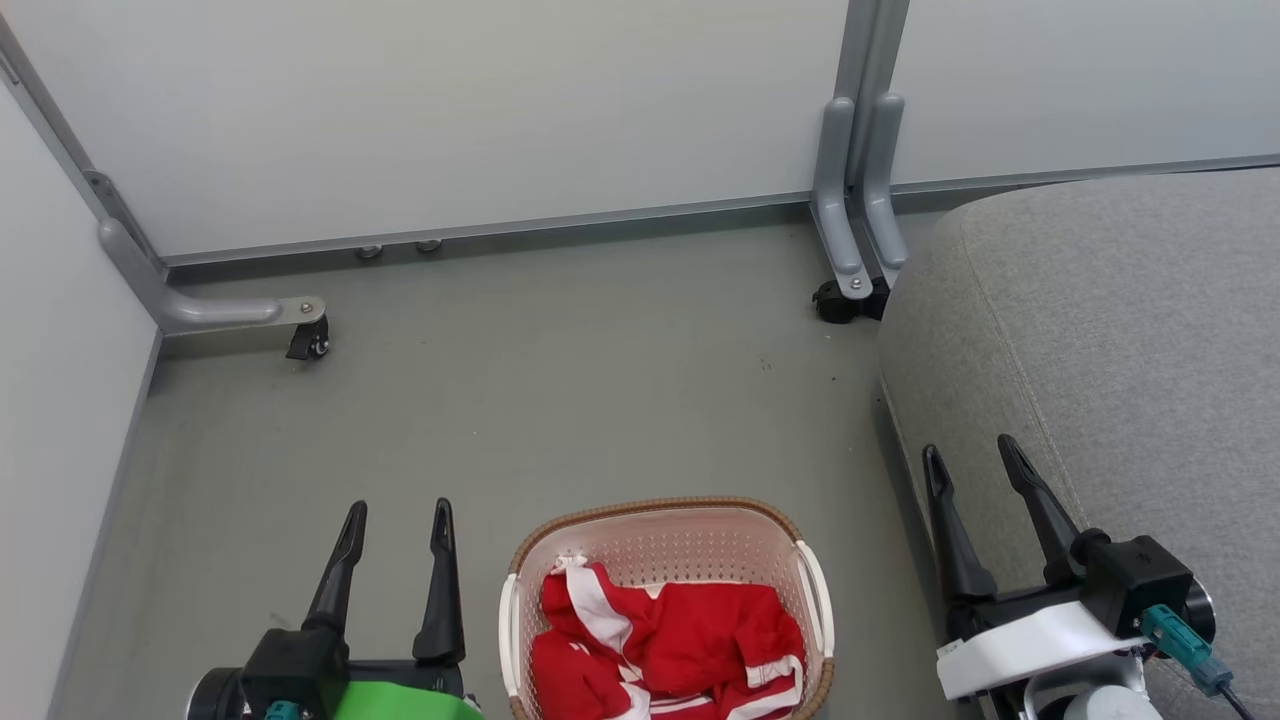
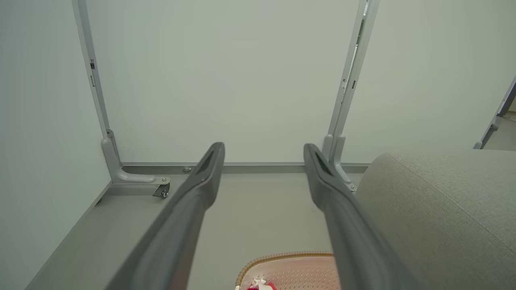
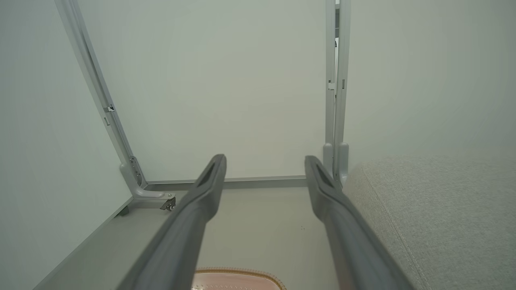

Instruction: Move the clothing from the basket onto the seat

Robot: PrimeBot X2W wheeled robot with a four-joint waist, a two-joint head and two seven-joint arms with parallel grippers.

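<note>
The red clothing [image 1: 665, 645] with white stripes lies bunched inside the cream basket [image 1: 660, 530], which stands on the floor at the bottom middle of the head view. The grey seat [image 1: 1120, 330] fills the right side. My left gripper [image 1: 397, 515] hangs open to the left of the basket, holding nothing. My right gripper [image 1: 972, 452] is open too, at the seat's near edge, to the right of the basket. In the left wrist view the basket rim [image 2: 282, 257] and a scrap of clothing [image 2: 260, 285] peek between the fingers; the seat [image 2: 439, 209] lies to the right.
White partition panels on grey wheeled feet [image 1: 300, 325] [image 1: 850, 280] close off the back and left. Grey floor [image 1: 560, 400] stretches between them, the basket and the seat. In the right wrist view the basket rim [image 3: 238, 273] and seat [image 3: 435, 217] appear.
</note>
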